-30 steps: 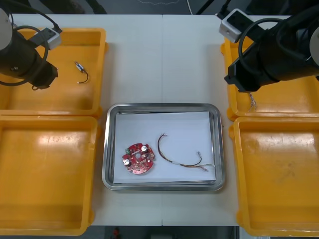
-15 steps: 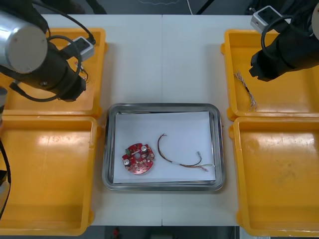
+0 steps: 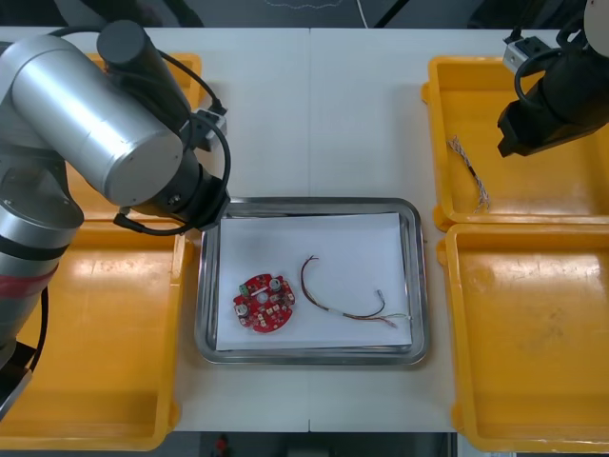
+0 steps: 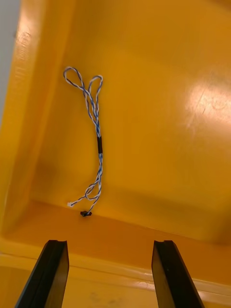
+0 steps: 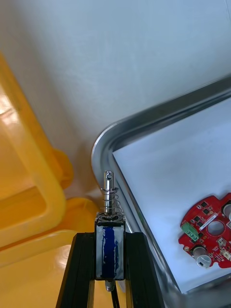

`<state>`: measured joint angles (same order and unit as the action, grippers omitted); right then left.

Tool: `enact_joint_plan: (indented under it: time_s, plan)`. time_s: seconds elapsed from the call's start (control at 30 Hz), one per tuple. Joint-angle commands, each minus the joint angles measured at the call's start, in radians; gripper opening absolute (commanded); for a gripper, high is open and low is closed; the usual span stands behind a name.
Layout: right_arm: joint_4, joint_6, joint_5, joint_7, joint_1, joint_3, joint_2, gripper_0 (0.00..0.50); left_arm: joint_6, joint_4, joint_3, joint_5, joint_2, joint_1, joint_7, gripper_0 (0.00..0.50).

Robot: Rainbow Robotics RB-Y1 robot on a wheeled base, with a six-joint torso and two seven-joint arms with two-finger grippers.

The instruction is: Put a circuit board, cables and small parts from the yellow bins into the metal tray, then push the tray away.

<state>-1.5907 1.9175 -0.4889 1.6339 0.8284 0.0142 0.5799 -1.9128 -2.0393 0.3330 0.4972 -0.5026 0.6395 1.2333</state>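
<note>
— What has the left hand (image 5: 110, 237) got?
— Its fingers (image 5: 84, 262) are clamped on a small metal part (image 5: 109, 252), a blue-sided block with a spring and pin standing out past the fingertips. The pin's tip is by the corner rim of the metal tray (image 5: 103, 139); whether over the rim or just outside it is hard to judge.
— And inside the tray?
— A round red circuit board (image 3: 265, 304) lies on the white lining, a thin dark cable (image 3: 324, 307) curling beside it, apart from it.
— The right hand (image 4: 109, 244)?
— Spread wide, holding nothing, above the far right yellow bin (image 3: 552, 190), where a twisted blue and white cable (image 4: 98, 144) lies on the floor. The tray stands on the light bench (image 3: 314, 114) between the bins.
</note>
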Motion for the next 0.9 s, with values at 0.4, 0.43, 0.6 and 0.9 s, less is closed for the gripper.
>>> enact_joint_plan:
  time_s: [0.4, 0.43, 0.6, 0.9]
  plan:
    - [0.164, -0.146, 0.055, -0.039, 0.07, -0.025, -0.034, 0.5, 0.146, 0.148, 0.181, -0.052, 0.042, -0.008, -0.206, 0.003]
    - [0.173, -0.158, 0.059, -0.037, 0.069, -0.026, -0.037, 0.5, 0.161, 0.163, 0.186, -0.054, 0.047, -0.008, -0.21, 0.0]
    - [0.229, -0.221, 0.059, -0.034, 0.07, -0.028, -0.049, 0.5, 0.225, 0.208, 0.224, -0.072, 0.049, -0.008, -0.232, 0.0]
    - [0.35, -0.316, 0.049, -0.025, 0.069, -0.03, -0.074, 0.5, 0.259, 0.231, 0.268, -0.088, 0.049, -0.011, -0.273, 0.012]
